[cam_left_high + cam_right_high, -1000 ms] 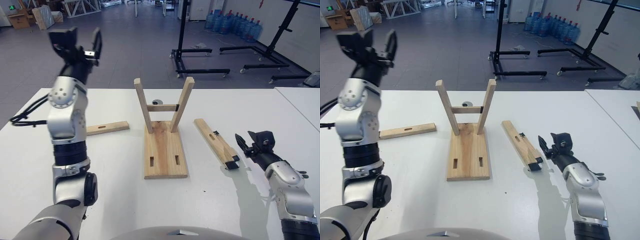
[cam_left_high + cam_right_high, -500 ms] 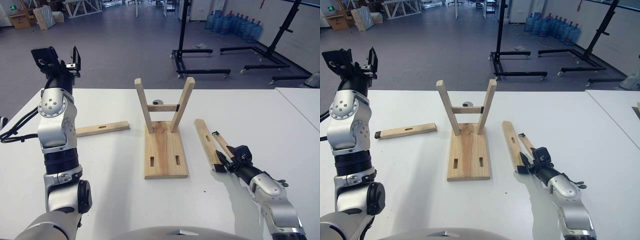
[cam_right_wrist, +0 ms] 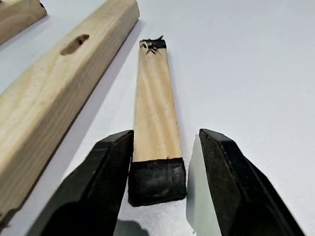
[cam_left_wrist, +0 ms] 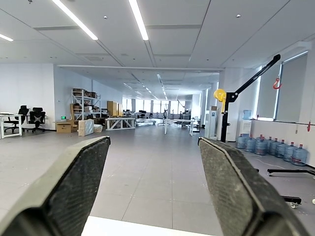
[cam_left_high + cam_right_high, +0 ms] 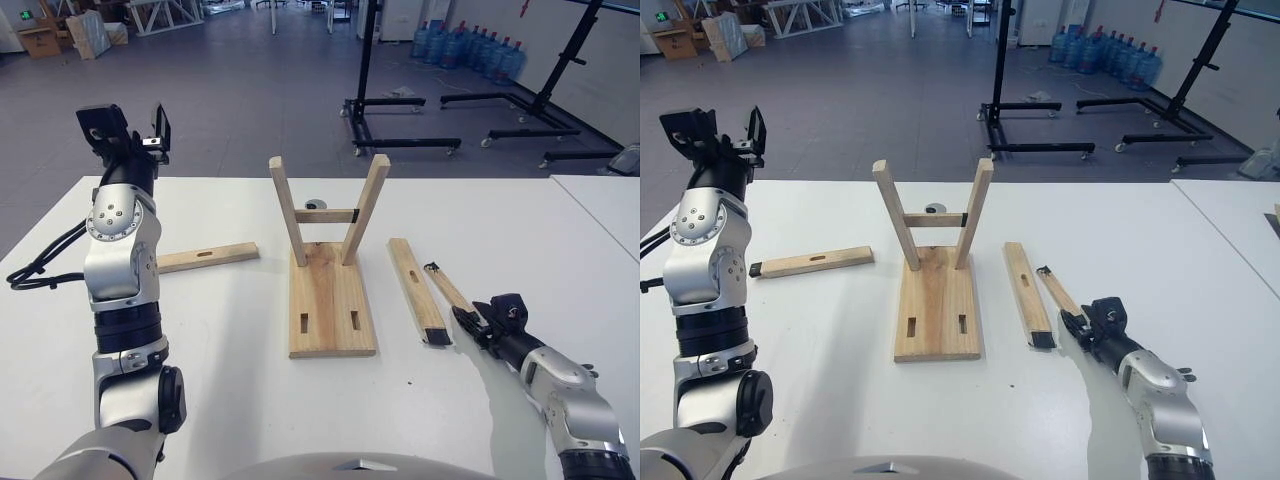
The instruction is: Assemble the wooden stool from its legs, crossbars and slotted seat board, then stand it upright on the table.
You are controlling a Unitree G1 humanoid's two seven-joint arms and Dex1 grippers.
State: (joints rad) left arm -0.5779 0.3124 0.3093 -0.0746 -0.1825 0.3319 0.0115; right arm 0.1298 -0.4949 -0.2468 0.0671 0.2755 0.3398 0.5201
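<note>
Left eye view: the slotted seat board (image 5: 332, 312) lies flat at the centre of the table (image 5: 230, 330). Two legs (image 5: 288, 212) stand in its far slots, joined by a fitted crossbar (image 5: 325, 215), so it looks half built upside down, with the two near slots open for the second pair. A loose leg (image 5: 415, 285) lies right of the board, and a thin loose crossbar (image 5: 450, 290) lies just beside it. The right gripper (image 5: 470, 318), low on the table at lower right, meets that crossbar's near end. The left gripper (image 5: 128, 115) is raised at upper left, well apart from every part, probably parked out of the way.

Right eye view: a second loose leg (image 5: 810, 263) lies left of the board, within the left arm's side for a later pick.

Left wrist view: the left gripper's fingers (image 4: 64, 187) stand wide apart with nothing between them, facing the hall beyond.

Right wrist view: the right gripper's fingers (image 3: 110, 177) are spread to either side of the loose crossbar's black-capped end (image 3: 157, 179), not yet clamped. The approach is end-on, likely so that it can be lifted clear of the neighbouring leg.
</note>
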